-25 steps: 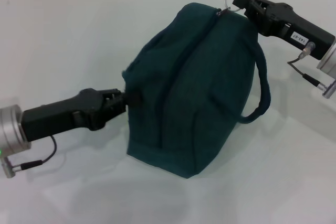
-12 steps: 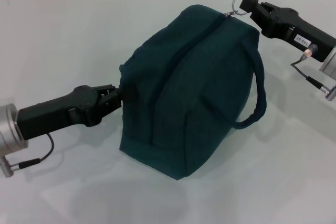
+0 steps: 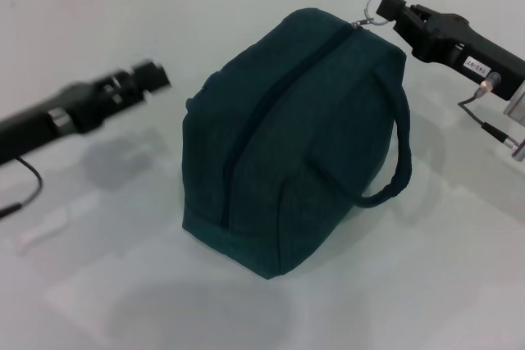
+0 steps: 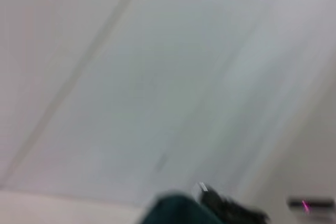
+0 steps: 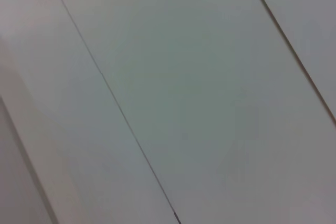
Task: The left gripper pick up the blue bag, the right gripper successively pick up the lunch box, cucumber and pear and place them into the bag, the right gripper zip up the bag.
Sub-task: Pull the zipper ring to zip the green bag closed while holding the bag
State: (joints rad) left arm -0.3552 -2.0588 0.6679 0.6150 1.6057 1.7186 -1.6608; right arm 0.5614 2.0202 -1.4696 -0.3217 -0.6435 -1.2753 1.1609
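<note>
The blue bag stands on the white surface, zipped shut along its top seam, with one rounded handle looping out on the side toward the right claw. Its ring zipper pull sits at the bag's far upper corner, right at the tip of the right claw, which appears clenched on the ring; the claw's black body slants away from the bag toward the silver arm, with a small white label and a lit dot on it. The left claw hangs above the surface on the bag's other side, apart from the fabric and holding nothing; it is blurred, so whether its fingers are spread or closed cannot be told. Its shadow lies on the surface below it. In the left wrist view only a dark teal edge of the bag shows, with the right claw beside it against a pale background. The right wrist view shows only pale panels with thin seams.
</note>
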